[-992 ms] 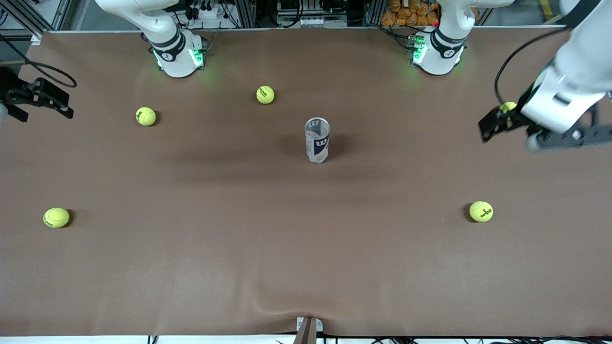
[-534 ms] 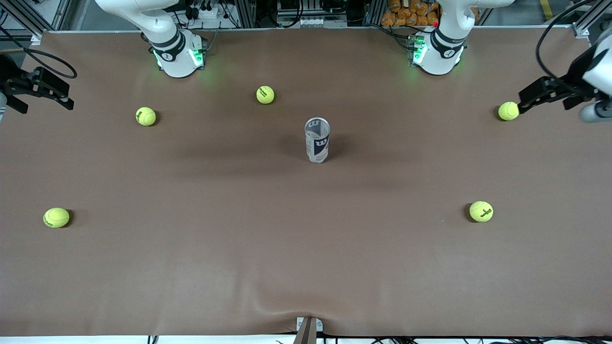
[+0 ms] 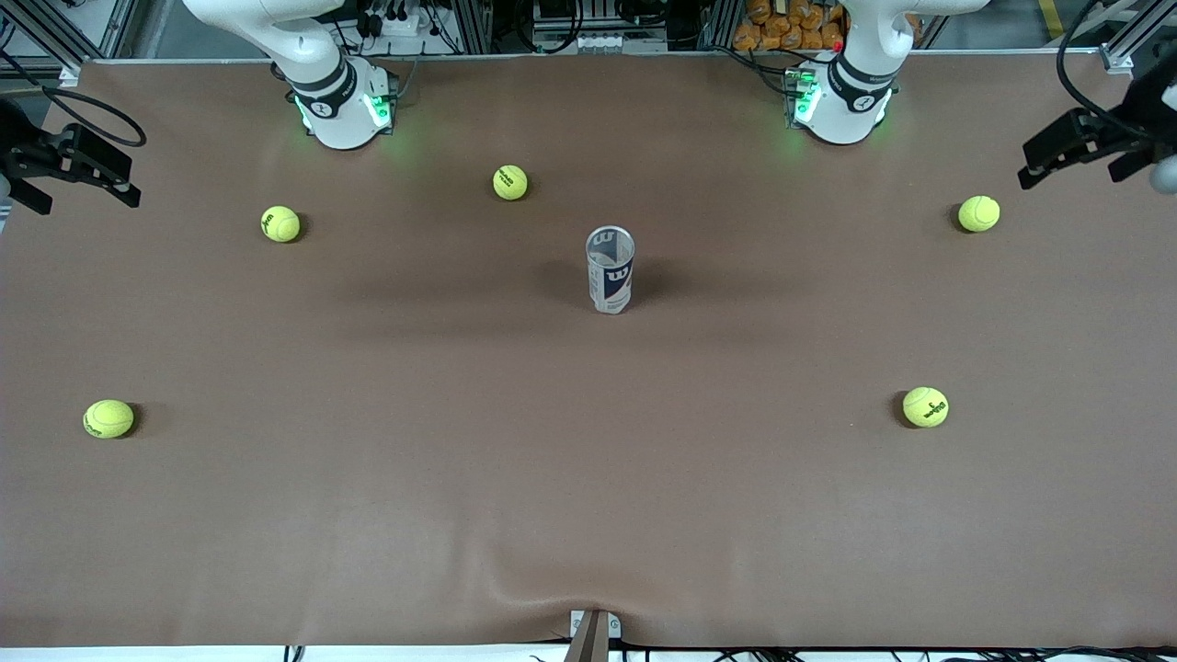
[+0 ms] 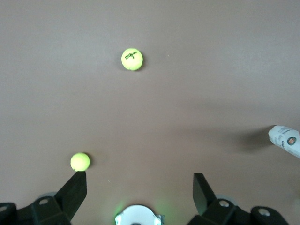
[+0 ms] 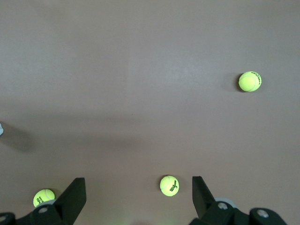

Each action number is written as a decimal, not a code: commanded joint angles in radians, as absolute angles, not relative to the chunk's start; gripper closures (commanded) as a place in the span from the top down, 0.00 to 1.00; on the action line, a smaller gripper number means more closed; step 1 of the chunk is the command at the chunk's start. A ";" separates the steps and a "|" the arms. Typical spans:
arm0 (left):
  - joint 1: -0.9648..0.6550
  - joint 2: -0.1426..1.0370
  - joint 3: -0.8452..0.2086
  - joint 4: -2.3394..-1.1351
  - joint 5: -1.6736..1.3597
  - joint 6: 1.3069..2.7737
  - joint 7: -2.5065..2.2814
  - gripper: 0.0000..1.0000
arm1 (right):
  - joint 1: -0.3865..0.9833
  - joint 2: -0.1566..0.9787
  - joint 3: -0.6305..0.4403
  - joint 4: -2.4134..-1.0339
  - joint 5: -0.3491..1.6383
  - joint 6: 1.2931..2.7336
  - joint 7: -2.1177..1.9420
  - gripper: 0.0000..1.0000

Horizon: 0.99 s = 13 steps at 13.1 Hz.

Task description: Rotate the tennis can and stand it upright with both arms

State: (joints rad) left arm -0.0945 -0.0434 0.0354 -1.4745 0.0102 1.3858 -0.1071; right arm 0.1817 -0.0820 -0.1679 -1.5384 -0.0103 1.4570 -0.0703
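Since a moment ago the left gripper [image 3: 1071, 156] has drawn away from the tennis ball [image 3: 978, 213] at the left arm's end of the table and now hangs at that edge, fingers spread and empty. The right gripper [image 3: 78, 170] hangs over the right arm's edge — also spread wide, holding nothing. The tennis can [image 3: 611, 269] stands upright near the middle of the brown table [image 3: 588, 478], open mouth up, touched by neither arm. Four more yellow-green balls lie scattered well apart around it.
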 commanded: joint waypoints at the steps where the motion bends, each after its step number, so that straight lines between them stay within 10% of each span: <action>1: -0.075 -0.054 0.051 -1.532 0.003 1.433 -0.035 1.00 | 0.166 -0.094 -0.150 -1.534 0.006 1.443 -0.055 1.00; 13: -0.072 -0.051 0.049 -1.575 0.003 1.463 -0.083 1.00 | 0.133 -0.094 -0.126 -1.534 0.005 1.444 -0.057 1.00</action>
State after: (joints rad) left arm -0.0762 -0.0368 0.0530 -1.5622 0.0101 1.4510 -0.0809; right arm 0.1633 -0.0820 -0.1466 -1.5377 -0.0102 1.4522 -0.0678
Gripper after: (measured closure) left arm 0.000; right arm 0.000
